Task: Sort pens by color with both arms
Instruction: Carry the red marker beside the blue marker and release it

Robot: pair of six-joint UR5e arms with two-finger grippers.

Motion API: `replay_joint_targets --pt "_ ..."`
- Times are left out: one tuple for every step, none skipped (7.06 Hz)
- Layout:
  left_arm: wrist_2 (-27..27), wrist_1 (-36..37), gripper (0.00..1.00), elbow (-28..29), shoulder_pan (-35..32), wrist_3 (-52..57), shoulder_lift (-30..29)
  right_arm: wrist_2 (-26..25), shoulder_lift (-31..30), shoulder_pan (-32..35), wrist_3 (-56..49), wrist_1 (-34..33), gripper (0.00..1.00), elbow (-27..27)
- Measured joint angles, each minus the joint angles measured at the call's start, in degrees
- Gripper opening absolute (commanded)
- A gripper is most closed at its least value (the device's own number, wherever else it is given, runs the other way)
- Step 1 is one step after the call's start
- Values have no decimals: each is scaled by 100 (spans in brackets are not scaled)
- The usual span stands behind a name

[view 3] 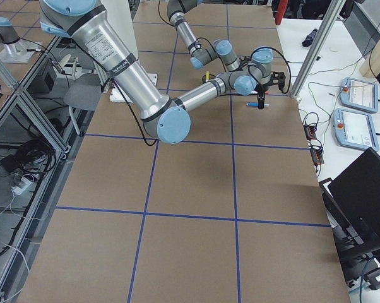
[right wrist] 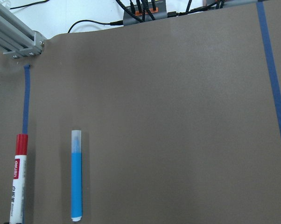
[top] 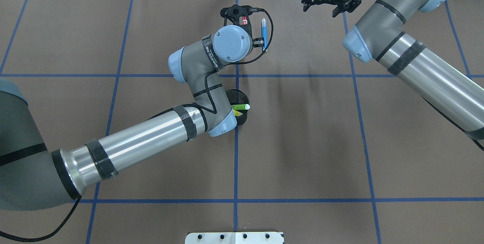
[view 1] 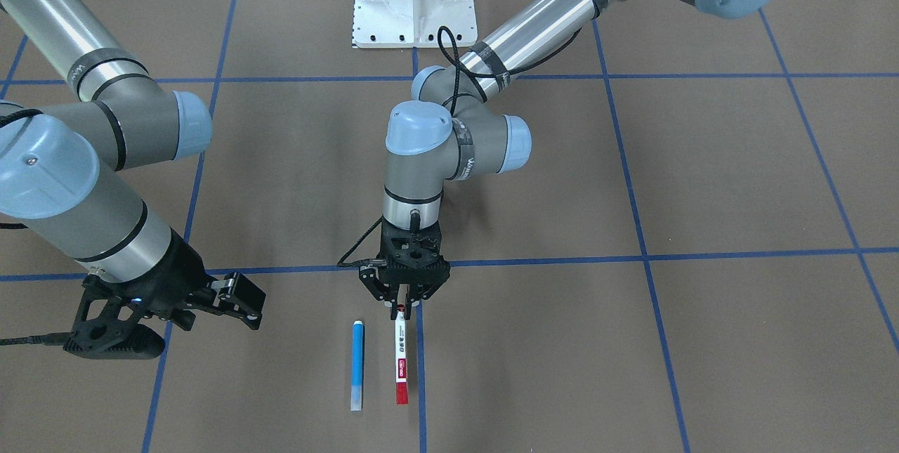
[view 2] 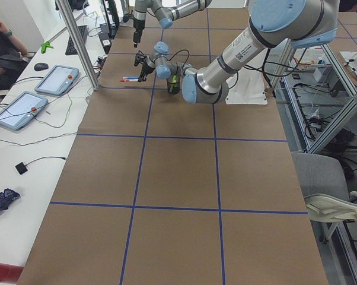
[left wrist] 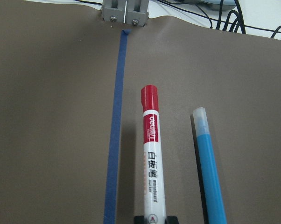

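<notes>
One blue pen (view 1: 357, 365) is laid beside one white marker (view 1: 400, 351), pinched by the left hand (view 1: 400, 307); the right hand (view 1: 246, 302) is spread

Grey-silver arms (view 1: 534, 21), blue caps (view 1: 418, 128), seemingly taped

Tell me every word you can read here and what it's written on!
"deli": on the white marker, just under its red cap.
Other print lower on that marker: I cannot read it surely.
White letters on the left arm, on its black band: too blurred to read.
Blue highlighter: no writing shows.
</notes>
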Motion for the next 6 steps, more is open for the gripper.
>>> replay_joint_targets --pt "13 -6 0 66 -3 -18 -34 -1 5 -2 0 -2 100 -2" --pt "30 -8 58 105 -4 -114 -63 -1 9 -3 0 -4 100 -2" --pt "52 -9 89 120 -4 -287 -94 -1 13 -5 0 -2 100 1" --pt "69 -9 100 123 -4 -439 -136 1 17 -5 0 -2 100 4" --pt "75 -9 100 122 -7 -544 -175 5 19 -5 -2 -6 100 4" --pt "62 -9 100 105 -38 -616 -194 7 23 -5 -6 -8 100 5"
